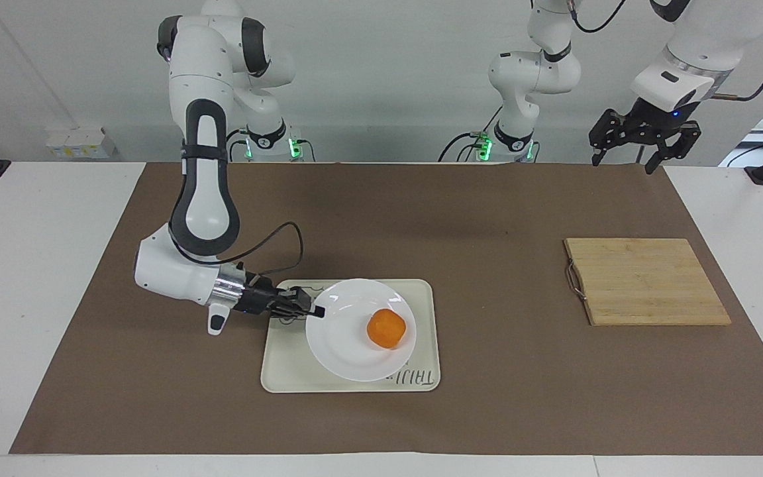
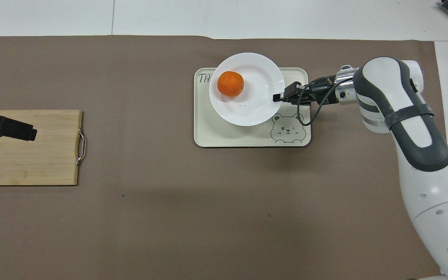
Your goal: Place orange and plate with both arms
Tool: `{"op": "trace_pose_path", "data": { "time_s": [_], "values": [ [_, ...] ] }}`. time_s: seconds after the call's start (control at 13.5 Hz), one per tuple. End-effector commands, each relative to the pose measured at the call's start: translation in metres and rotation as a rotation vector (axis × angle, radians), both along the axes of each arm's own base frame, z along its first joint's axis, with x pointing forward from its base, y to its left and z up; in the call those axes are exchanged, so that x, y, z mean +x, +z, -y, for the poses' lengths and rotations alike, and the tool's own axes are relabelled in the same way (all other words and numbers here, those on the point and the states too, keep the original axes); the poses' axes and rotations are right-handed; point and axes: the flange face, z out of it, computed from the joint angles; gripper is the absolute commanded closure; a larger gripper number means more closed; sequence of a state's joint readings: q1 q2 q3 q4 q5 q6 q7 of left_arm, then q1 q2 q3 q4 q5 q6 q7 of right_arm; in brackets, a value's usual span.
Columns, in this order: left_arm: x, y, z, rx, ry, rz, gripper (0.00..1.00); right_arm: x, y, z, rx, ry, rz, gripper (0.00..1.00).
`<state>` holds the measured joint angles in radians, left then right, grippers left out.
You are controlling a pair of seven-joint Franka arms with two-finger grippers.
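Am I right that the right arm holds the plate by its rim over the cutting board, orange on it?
Not quite. The right gripper holds the plate over the cream tray, not the cutting board, as the facing view shows. The orange is on it.

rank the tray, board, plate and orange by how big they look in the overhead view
1. tray and board: too alike to rank, and the picture's edge cuts the board off
2. plate, held by the right gripper, so a little nearer the camera
3. orange, clearly smallest
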<state>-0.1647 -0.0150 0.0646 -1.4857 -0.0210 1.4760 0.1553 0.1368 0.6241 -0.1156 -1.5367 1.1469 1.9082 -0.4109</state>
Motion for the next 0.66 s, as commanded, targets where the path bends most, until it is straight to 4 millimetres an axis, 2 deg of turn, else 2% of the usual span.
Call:
{"op": "trace_pose_path", "data": {
  "time_s": [0.0, 0.37, 0.59],
  "values": [
    [-0.002, 0.006, -0.004, 0.010, -0.001, 0.000, 0.00, 0.008, -0.003, 0.000, -0.011, 0.006, 0.012, 1.00],
    [-0.002, 0.006, -0.004, 0.010, -0.001, 0.000, 0.00, 0.004, -0.025, 0.001, -0.055, 0.072, 0.036, 1.00],
    [-0.002, 0.006, -0.004, 0.010, -0.001, 0.000, 0.00, 0.002, -0.028, 0.000, -0.062, 0.083, 0.043, 1.00]
  ]
}}
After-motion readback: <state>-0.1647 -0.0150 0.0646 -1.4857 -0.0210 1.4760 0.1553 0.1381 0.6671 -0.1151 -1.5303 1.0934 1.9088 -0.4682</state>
